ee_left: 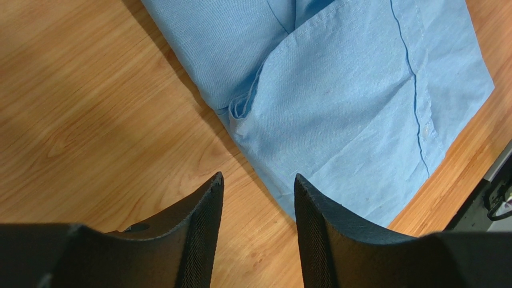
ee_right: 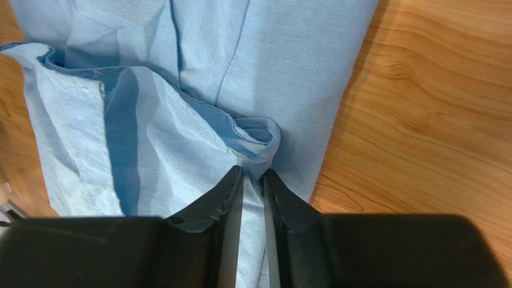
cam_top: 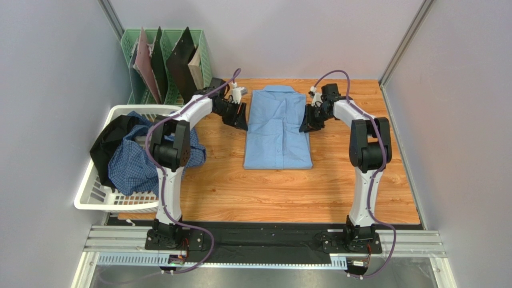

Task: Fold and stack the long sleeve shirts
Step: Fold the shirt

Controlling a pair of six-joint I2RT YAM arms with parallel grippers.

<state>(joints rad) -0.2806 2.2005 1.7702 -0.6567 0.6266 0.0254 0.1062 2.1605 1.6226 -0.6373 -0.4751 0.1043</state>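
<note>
holds left gripper [ee_left: 258, 180] spread over wooden table [cam_top: 228, 192] just beside folded light blue shirt [cam_top: 277, 129] lying between both grippers, nips its edge fold in nearly closed right gripper [ee_right: 253, 171], leaves blue-checked shirt [cam_top: 135, 165] heaped with a dark garment [cam_top: 111, 141] in white basket [cam_top: 90, 201] outward of left gripper, green rack [cam_top: 204, 54] beyond.

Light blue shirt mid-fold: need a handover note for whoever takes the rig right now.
Left hand: open, empty, over the table beside the left edge of the light blue shirt.
Right hand: jaws narrow, with cloth from that shirt's right edge between them.
Done: sides folded in; it lies as a long rectangle, collar at the far end.
Left: probably fold it shorter. The checked shirt lies crumpled in the white basket, not yet folded or stacked.
</note>
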